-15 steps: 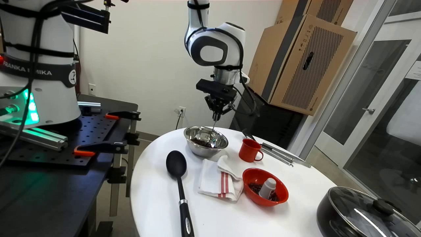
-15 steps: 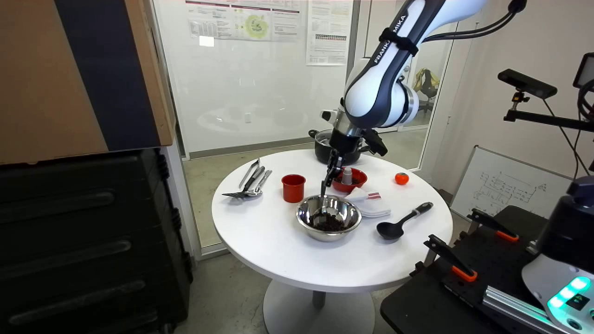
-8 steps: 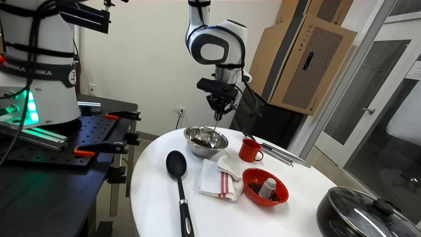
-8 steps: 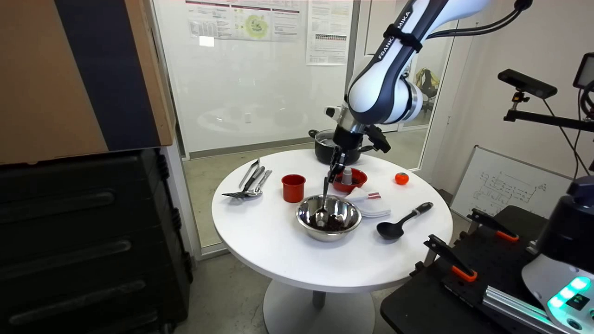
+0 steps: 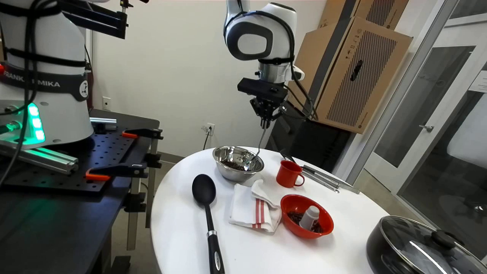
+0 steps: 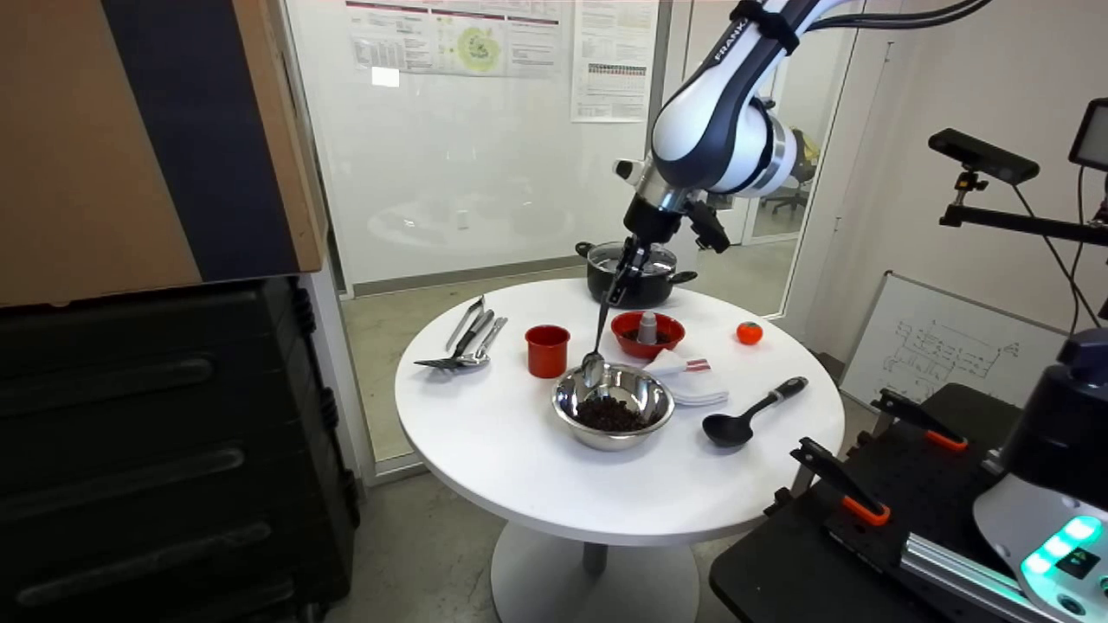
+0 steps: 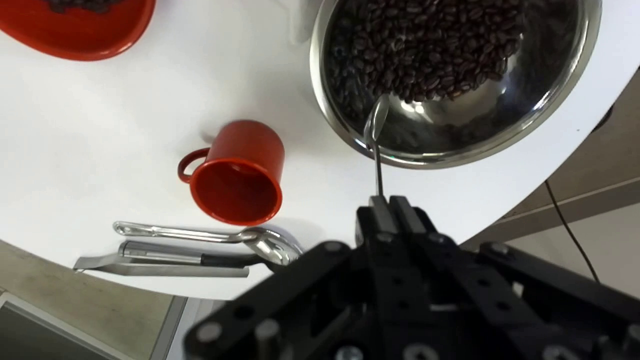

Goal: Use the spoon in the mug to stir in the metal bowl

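"How should our metal spoon [image 7: 376, 122] handle?"

"Light and stiff, we'd guess, and unlikely to break, but its slim, smooth handle [image 7: 378, 175] could twist or slip against resistance. Our fingers [image 7: 383, 216] are closed on the handle's upper end, which we think is the right place: it leaves the most reach for stirring."

"And where do we have it?"

"In an exterior view its head [image 6: 593, 370] hangs tilted at the inside edge of the steel mixing bowl [image 6: 608, 441], on the side nearer the red mug [image 6: 547, 353] and apart from the coffee beans [image 6: 610, 414]. The wrist view makes the tip seem to meet them, so we can't be sure of that gap, nor whether the head touches the steel."

"What else can't we make out?"

"The handle's very end is hidden between the fingers, and the wrist view shows the head almost edge-on. That view also cuts off part of the mixing bowl and most of the red bowl [image 7: 90, 40]. Inside the mug we see only bare red. Farther out on the tabletop [image 6: 485, 433], the glass-lidded pot [image 5: 422, 247] runs out of frame in an exterior view."
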Controlling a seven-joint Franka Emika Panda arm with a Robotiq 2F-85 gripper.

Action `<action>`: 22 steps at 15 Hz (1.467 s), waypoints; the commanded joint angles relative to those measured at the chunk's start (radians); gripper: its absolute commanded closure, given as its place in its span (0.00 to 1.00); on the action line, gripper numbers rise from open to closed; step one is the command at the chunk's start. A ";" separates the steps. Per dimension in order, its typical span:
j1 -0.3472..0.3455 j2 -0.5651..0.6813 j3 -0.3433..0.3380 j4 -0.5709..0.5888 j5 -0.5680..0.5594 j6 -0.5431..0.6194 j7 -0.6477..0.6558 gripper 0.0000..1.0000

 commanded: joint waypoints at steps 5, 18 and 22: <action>-0.094 -0.049 0.076 0.112 0.062 -0.089 0.014 0.99; 0.262 0.106 -0.298 0.327 -0.022 -0.096 0.253 0.99; 0.330 0.165 -0.343 0.388 -0.047 -0.076 0.318 0.99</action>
